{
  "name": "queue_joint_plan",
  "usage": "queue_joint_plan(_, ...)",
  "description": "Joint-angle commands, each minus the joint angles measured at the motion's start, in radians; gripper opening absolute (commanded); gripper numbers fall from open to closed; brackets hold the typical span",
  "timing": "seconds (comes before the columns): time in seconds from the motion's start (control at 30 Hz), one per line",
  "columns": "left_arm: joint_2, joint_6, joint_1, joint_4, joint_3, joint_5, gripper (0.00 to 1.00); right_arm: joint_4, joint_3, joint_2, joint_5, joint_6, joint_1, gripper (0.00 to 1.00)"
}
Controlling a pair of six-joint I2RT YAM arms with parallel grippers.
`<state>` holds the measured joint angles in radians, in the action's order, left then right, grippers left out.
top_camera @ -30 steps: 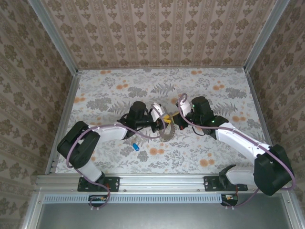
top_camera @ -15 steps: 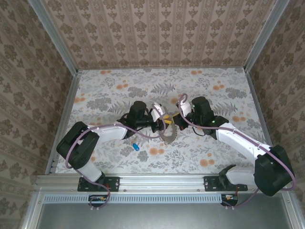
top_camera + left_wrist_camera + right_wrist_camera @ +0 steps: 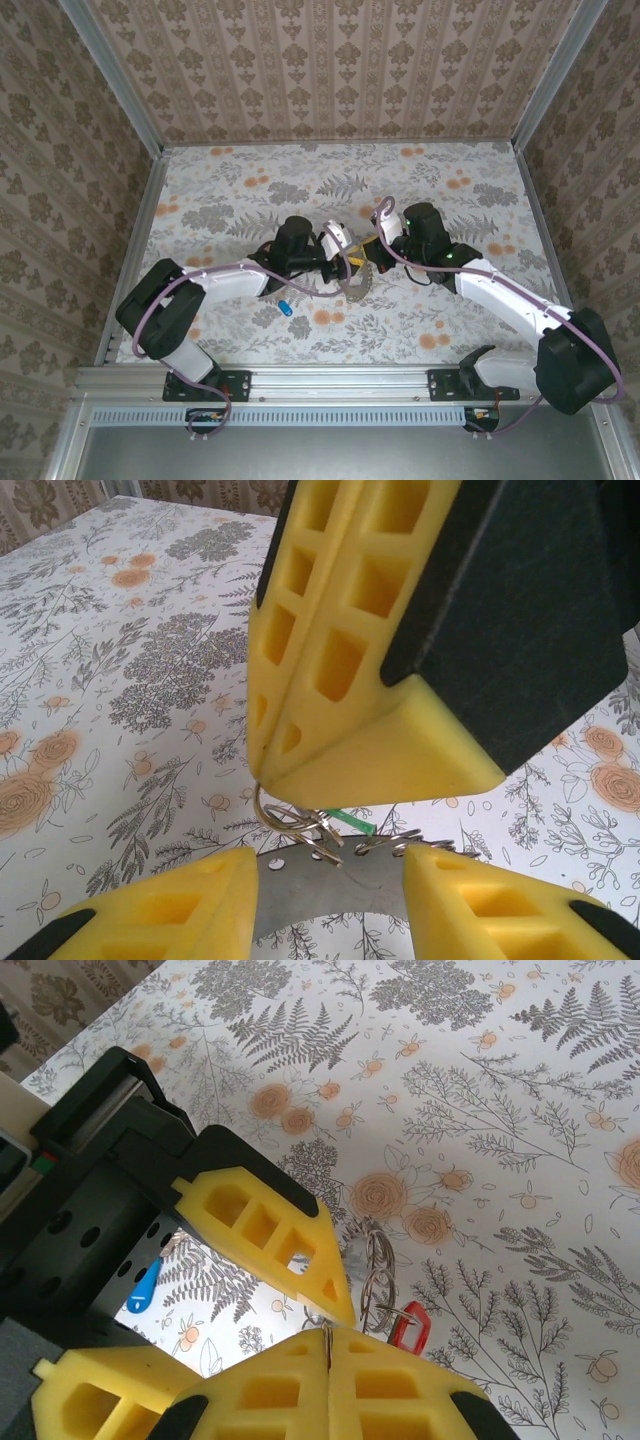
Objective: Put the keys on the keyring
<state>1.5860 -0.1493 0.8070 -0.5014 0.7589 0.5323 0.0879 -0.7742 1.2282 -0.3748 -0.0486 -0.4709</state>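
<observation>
Held up above the middle of the flowered table [image 3: 450,200], the keyring [image 3: 330,890] reads as a thin, flat, silvery band with fine wire coils at its top. A green key [image 3: 352,823] and a red key [image 3: 408,1328] lie close against it; whether they are threaded I cannot tell. A blue key [image 3: 145,1288] lies loose nearby. The right gripper [image 3: 328,1345] is clenched, its soft yellow foam pads [image 3: 390,1390] pinching what looks like the ring's wire. The left gripper [image 3: 330,865] is released, jaws apart on either side of the band. To do this step well, I judge, the right should hold the slippery ring steady while the left works at it.
</observation>
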Motion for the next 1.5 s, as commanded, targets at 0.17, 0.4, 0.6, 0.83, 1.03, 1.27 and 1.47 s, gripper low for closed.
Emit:
queue_joint_plan(0.17, -0.005, 0.001, 0.016, -0.025, -0.002, -0.096, 0.38, 0.013, -0.024, -0.035, -0.027, 0.016, 0.001, 0.0)
queue_joint_plan(0.4, -0.01, 0.007, 0.016, -0.027, -0.006, -0.143, 0.35, 0.015, -0.027, -0.039, -0.035, 0.013, 0.0, 0.0)
queue_joint_plan(0.6, -0.01, 0.017, 0.017, -0.032, -0.004, -0.167, 0.31, 0.019, -0.03, -0.039, -0.039, 0.014, 0.0, 0.0)
queue_joint_plan(0.83, -0.002, 0.013, 0.02, -0.042, 0.004, -0.143, 0.31, 0.024, -0.036, -0.041, -0.045, 0.017, 0.0, 0.0)
queue_joint_plan(1.03, 0.011, -0.004, 0.019, -0.026, 0.024, -0.104, 0.32, 0.029, -0.037, -0.041, -0.05, 0.018, 0.0, 0.0)
queue_joint_plan(1.27, 0.019, -0.029, 0.018, 0.009, 0.043, -0.071, 0.31, 0.03, -0.036, -0.045, -0.053, 0.019, 0.0, 0.0)
queue_joint_plan(1.47, 0.027, -0.038, 0.016, 0.016, 0.054, -0.054, 0.22, 0.035, -0.039, -0.046, -0.053, 0.023, 0.0, 0.0)
